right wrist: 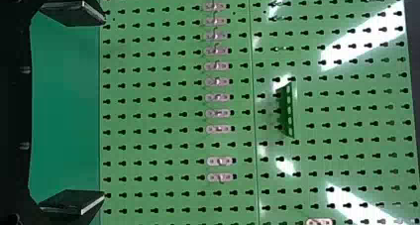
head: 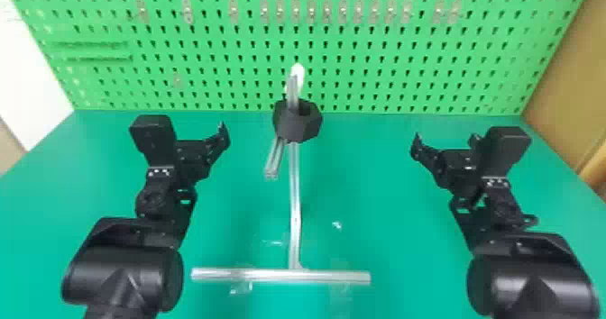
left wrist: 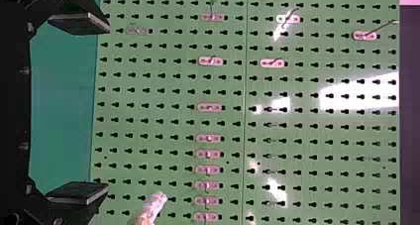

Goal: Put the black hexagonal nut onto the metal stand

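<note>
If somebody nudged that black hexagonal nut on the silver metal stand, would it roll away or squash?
The black hexagonal nut probably wouldn't roll away, since the upright of the silver metal stand pokes through its hole. Its crisp corners suggest it's stiff, not squashy. A push might just shift or twist it around the upright. Its weight I can't tell.

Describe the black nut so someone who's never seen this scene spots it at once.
In front of the green pegboard, a silvery metal stand rises centrally. The black nut is the chunky six-sided ring around its post, below the white tip, the one dark piece among the stand's pale bars.
</note>
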Robot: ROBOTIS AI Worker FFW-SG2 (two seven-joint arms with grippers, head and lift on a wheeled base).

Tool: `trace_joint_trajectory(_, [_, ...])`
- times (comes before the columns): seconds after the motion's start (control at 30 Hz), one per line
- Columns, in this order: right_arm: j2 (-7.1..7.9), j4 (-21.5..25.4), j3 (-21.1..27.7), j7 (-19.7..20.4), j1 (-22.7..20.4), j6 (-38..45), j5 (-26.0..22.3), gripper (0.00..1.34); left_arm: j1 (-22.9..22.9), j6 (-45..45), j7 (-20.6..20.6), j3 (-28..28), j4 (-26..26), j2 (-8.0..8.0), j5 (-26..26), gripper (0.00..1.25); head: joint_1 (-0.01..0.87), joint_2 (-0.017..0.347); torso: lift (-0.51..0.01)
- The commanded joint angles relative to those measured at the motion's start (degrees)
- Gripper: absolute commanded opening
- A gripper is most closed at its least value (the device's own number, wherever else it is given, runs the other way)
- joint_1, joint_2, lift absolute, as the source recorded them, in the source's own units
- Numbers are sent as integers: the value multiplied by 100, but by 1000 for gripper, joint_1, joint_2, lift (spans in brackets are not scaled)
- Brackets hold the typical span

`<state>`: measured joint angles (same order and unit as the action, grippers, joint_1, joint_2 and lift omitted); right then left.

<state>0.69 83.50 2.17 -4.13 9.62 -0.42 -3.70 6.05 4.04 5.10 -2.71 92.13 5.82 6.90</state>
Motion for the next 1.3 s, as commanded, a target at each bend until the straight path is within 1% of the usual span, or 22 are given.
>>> trace_joint_trajectory(0.0, [19,8,-15,0,14,16,10,1270,19,0,0,-1,-11,-2,-13,1092,693,81,-1])
trace_joint_trajectory(0.97, [45,61,-42,0,5,121,-8,1270,1,-9,0,-1,-11,-2,-4,1092,693,81,-1])
trace_joint_trajectory(1.27, [28,61,-50,0,23,121,10,1270,1,-9,0,-1,-11,-11,5,1092,693,81,-1])
